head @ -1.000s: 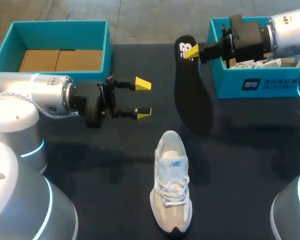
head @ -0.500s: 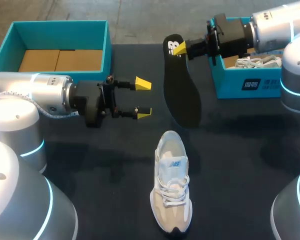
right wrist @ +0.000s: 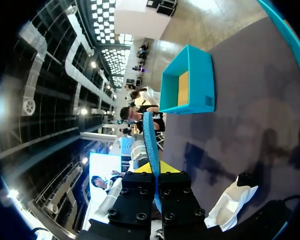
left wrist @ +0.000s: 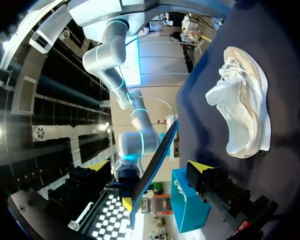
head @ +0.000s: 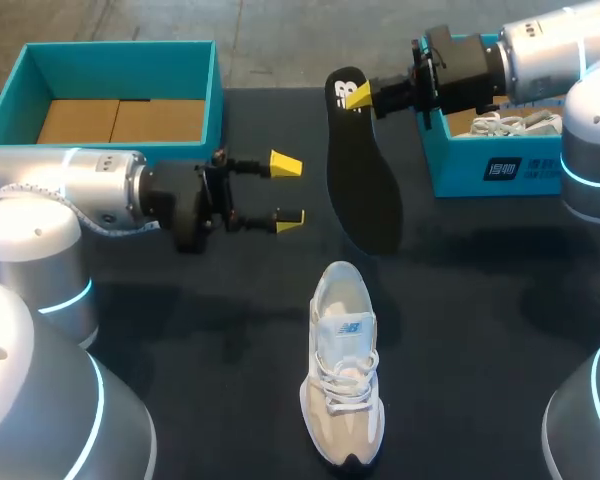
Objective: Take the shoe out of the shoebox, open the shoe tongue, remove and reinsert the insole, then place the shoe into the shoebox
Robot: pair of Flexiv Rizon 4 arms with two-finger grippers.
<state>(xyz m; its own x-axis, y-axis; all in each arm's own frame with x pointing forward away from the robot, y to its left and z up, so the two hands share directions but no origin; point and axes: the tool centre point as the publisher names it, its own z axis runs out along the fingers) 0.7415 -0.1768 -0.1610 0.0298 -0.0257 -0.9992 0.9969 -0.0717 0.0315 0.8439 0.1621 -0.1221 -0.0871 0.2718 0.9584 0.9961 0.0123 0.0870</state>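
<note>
A white and beige shoe [head: 342, 375] stands upright on the dark table, toe toward the front edge; ahead of my left gripper it shows from the side [left wrist: 245, 110]. Its black insole [head: 362, 175] hangs tilted above the table, behind the shoe. My right gripper [head: 361, 97] is shut on the insole's heel end; in the right wrist view the insole [right wrist: 150, 135] rises edge-on from between the shut yellow tips [right wrist: 154, 167]. My left gripper [head: 286, 190] hovers open to the left of the insole, holding nothing. From its wrist the insole [left wrist: 157, 165] shows edge-on beyond the open gripper [left wrist: 149, 167].
An open teal shoebox [head: 20, 85] with a brown cardboard floor [right wrist: 187, 82] sits at the back left, also seen ahead of the right gripper. A second teal box [head: 480, 165] with white paper inside stands at the back right, under my right arm.
My right arm carried the insole a little to the left, nearer the table's middle, then held still. The left arm and the shoe have hardly moved.
</note>
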